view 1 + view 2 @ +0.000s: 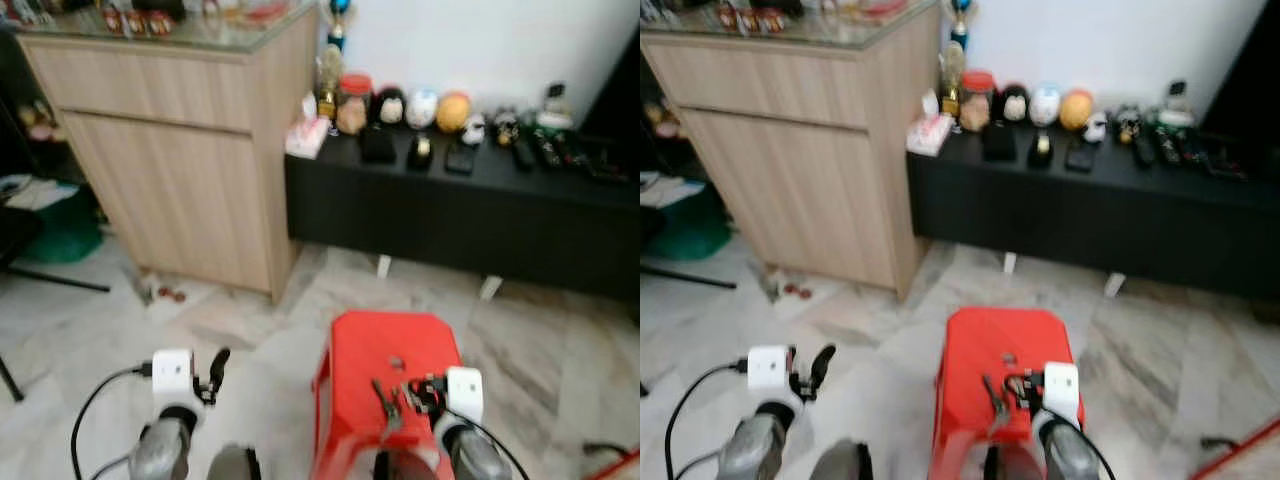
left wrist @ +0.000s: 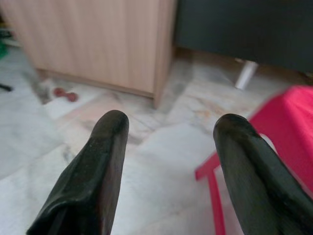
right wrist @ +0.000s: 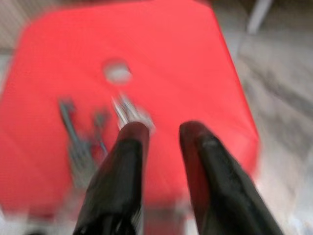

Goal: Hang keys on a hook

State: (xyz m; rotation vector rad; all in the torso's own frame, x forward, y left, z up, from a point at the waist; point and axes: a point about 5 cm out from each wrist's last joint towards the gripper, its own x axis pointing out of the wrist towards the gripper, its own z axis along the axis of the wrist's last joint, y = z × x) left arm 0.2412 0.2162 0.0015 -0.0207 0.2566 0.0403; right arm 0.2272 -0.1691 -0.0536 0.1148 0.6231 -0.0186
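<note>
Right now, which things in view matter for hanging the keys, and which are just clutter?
For the job:
- keys lying on the red stool
- right gripper just above them, jaws slightly apart

Lying about:
- wooden cabinet
- black low shelf with its ornaments
- left gripper, idle over the floor

No text, label, brand, number or sign is showing clearly enough to read in any view. The small items lining the black low cabinet [image 1: 450, 190] and those sitting on the glass top of the wooden cabinet [image 1: 180, 150] are blurring too much for any lettering to be made out.
</note>
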